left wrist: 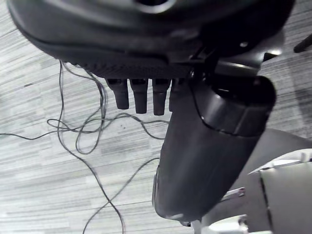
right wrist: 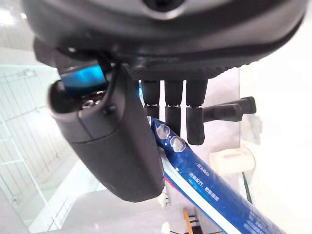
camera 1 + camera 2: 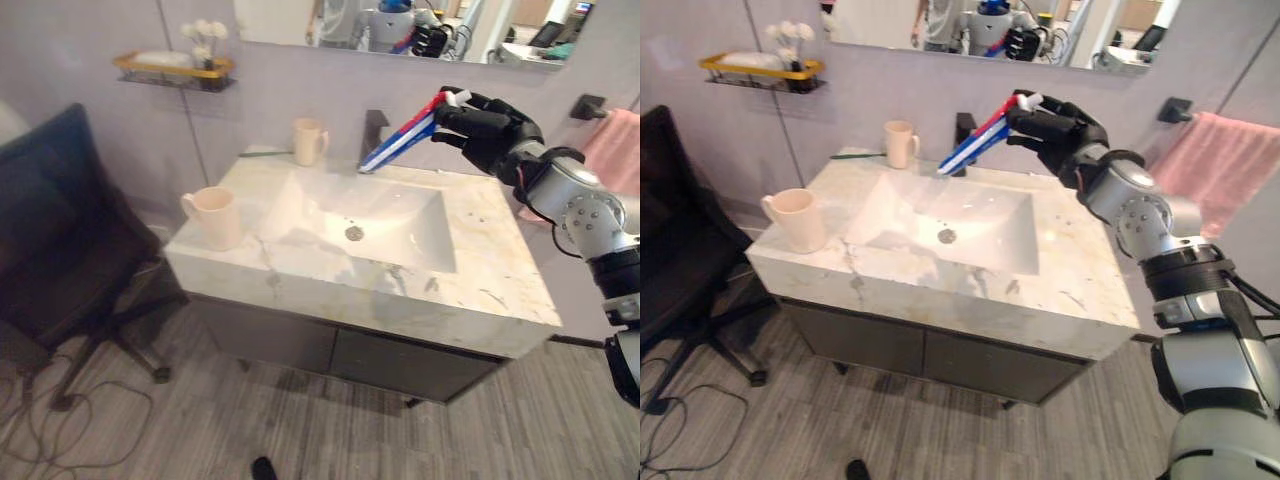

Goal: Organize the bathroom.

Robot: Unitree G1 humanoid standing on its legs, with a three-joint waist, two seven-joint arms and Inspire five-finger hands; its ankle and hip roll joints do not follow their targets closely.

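A red, white and blue toothpaste tube [image 3: 403, 136] hangs in the air over the back of the sink basin [image 3: 400, 235], its lower end close to the dark faucet [image 3: 373, 128]. My right hand [image 3: 488, 126] is shut on the tube's cap end; the fingers [image 2: 176, 114] curl over the tube [image 2: 209, 190]. A cream cup [image 3: 308, 141] stands at the back beside the faucet. Another cream mug [image 3: 214, 216] stands on the left of the marble counter [image 3: 490, 275]. A green toothbrush [image 3: 262, 153] lies at the counter's back left. My left hand [image 1: 146, 44] hangs over the floor, fingers relaxed, holding nothing.
A black office chair [image 3: 60, 230] stands left of the vanity. A yellow wall shelf [image 3: 175, 68] with flowers hangs at upper left, and a mirror sits above the sink. A pink towel [image 3: 618, 150] hangs on a bar at right. Loose cords lie on the wood-look floor [image 3: 200, 430].
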